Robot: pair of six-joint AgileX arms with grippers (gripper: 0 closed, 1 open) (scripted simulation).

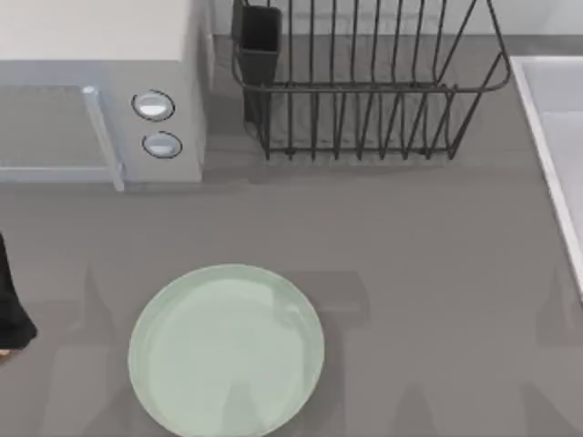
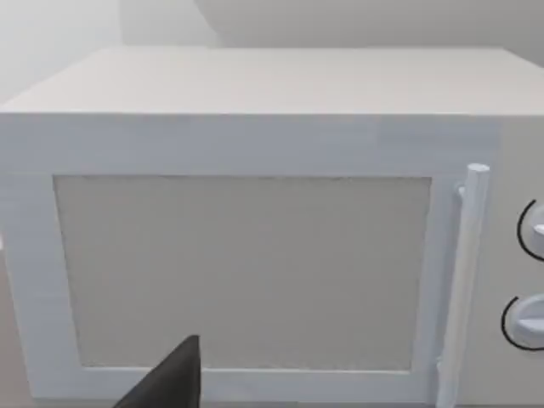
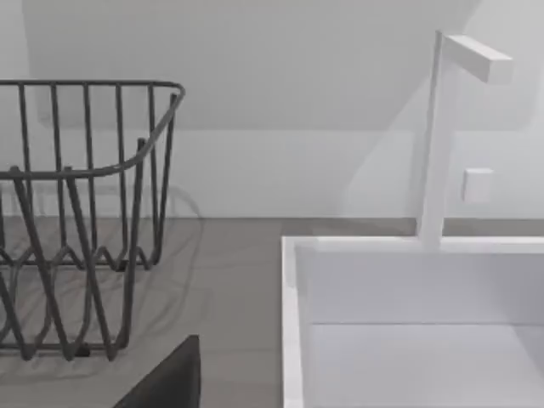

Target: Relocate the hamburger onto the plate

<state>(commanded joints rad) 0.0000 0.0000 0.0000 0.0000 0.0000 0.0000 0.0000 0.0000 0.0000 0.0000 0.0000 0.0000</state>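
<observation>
Plate (image 1: 226,350), pale mint-green, flat on the grey table (image 1: 428,273) near the front, left of centre. Well apart from the left arm (image 1: 9,305) at the left edge. Left gripper (image 2: 166,384) facing the microwave (image 2: 255,255), right gripper (image 3: 166,382) facing dish rack (image 3: 76,212) and sink (image 3: 408,331); grip of either impossible to tell.

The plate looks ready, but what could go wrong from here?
The plate sits bare, and only a bit of what is likely the hamburger shows by the left gripper, so the arms may misjudge where to grasp. The microwave has its door shut. The left gripper faces that door closely and could bump it.
</observation>
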